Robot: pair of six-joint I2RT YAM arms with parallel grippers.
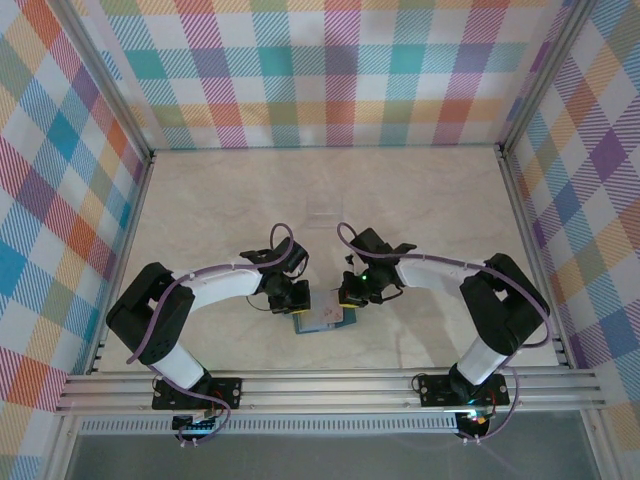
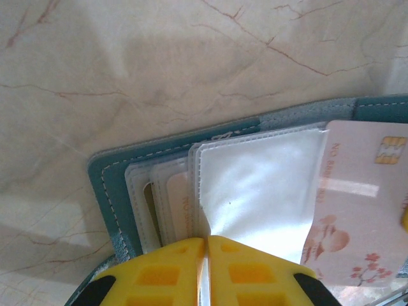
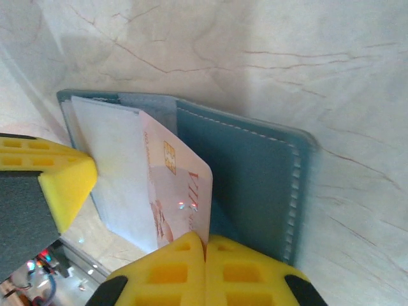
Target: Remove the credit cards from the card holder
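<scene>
Right fingers (image 3: 159,274) tight on pale card (image 3: 178,185)

Pastel plaid walls (image 1: 340,70) enclose a beige marble-patterned table (image 1: 420,200) edged by aluminium rails (image 1: 330,385).

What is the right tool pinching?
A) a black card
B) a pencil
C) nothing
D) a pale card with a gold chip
D: the right tool is shut on the edge of the pale card, whose gold chip shows, poking out of the teal card holder.
</scene>
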